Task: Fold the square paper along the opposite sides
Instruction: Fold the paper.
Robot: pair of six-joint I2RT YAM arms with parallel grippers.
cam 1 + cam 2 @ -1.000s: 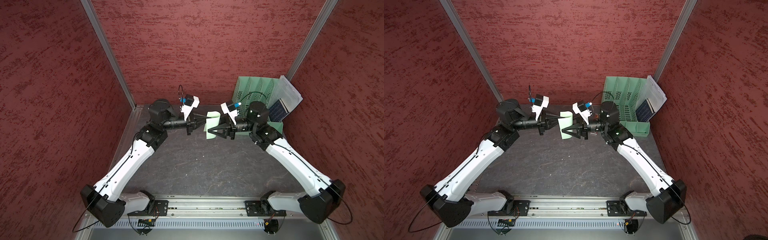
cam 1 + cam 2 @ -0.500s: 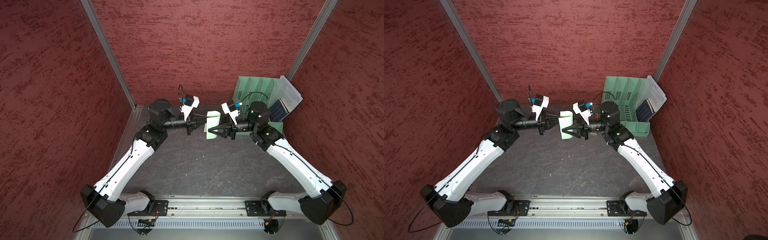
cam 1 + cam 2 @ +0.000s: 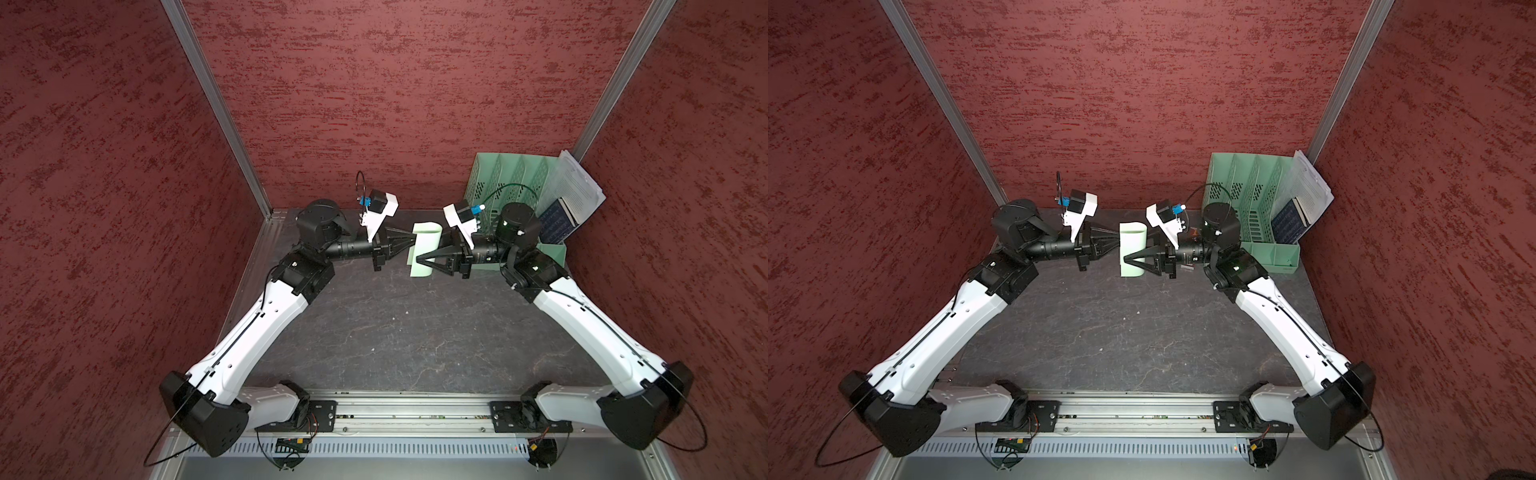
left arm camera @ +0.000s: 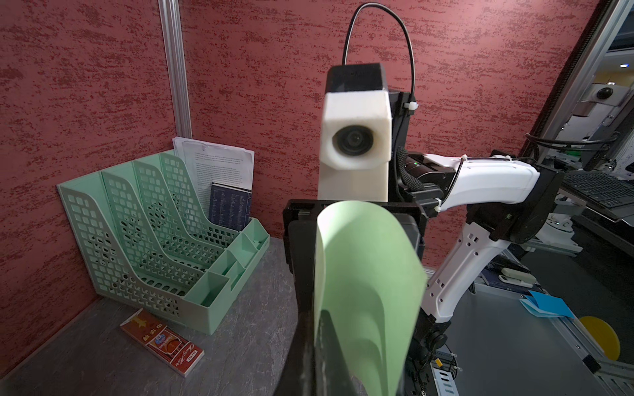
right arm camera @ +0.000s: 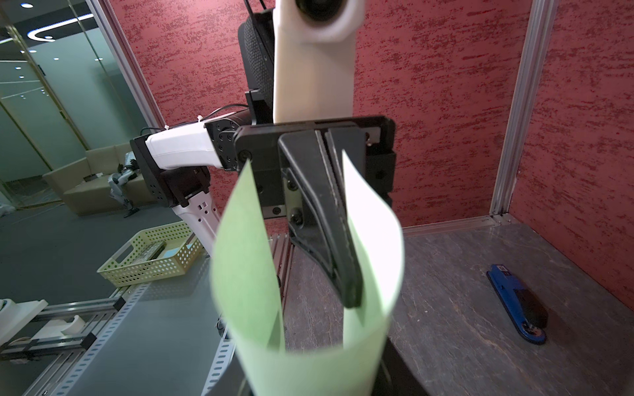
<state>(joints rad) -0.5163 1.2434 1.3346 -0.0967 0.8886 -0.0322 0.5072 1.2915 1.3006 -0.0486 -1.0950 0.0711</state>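
Soft, even light from above, faint shadows. Both top views bow at their edges. The square paper (image 5: 308,370) blurs near the right wrist lens.

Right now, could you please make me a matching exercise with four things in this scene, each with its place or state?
Things:
1 paper
2 stapler
3 booklet
4 left gripper

Places or states:
a standing in the rack
b lying flat on the table
c curled, in the air
d shut on a paper edge

Pairs: 1-c, 2-b, 3-a, 4-d
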